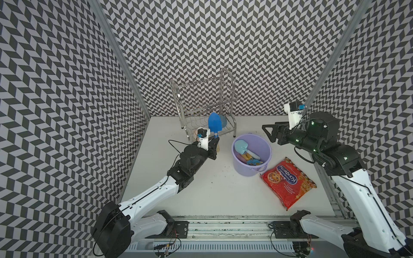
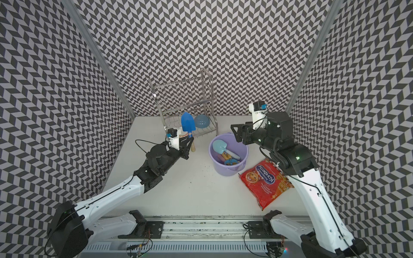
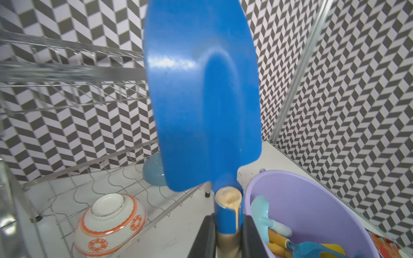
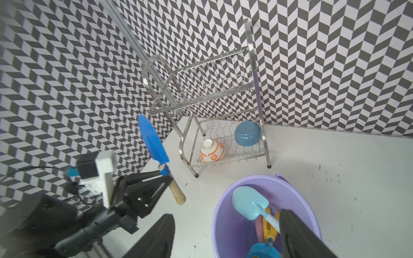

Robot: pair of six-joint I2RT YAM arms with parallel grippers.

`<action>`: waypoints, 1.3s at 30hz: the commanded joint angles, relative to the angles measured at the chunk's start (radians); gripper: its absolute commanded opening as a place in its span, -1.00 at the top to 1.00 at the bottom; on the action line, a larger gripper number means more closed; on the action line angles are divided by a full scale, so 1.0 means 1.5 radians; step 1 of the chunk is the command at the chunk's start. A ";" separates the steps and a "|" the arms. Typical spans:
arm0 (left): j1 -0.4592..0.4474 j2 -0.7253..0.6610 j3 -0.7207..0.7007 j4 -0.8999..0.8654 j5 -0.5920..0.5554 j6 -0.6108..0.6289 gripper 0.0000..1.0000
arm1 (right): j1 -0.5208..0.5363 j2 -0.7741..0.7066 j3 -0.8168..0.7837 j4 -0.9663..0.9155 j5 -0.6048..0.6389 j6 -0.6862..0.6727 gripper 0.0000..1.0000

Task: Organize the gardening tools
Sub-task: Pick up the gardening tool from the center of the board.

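Blue trowel (image 1: 214, 122) stands blade-up beside the rack (image 4: 253, 67), its wooden handle clamped in the closed left tool (image 1: 216, 141). Pale trowel (image 1: 240, 146) lies inside the bucket (image 1: 245, 169) on the counter (image 1: 201, 189). Right tool (image 1: 268, 133) hangs open and empty near the bucket.

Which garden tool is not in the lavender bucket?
The bright blue trowel with the wooden handle: the left gripper holds it blade-up, while the pale-blue trowel and others lie inside the bucket.
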 commanded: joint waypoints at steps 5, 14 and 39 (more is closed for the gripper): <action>-0.042 0.062 0.045 0.073 0.110 0.097 1.00 | -0.004 0.015 -0.005 0.041 -0.137 0.005 -0.52; -0.074 0.123 0.099 0.073 0.243 0.148 1.00 | -0.004 0.061 -0.019 0.060 -0.217 -0.011 -0.34; -0.079 0.069 0.113 0.060 0.199 0.102 -0.73 | -0.004 0.031 -0.021 0.072 -0.080 -0.022 1.00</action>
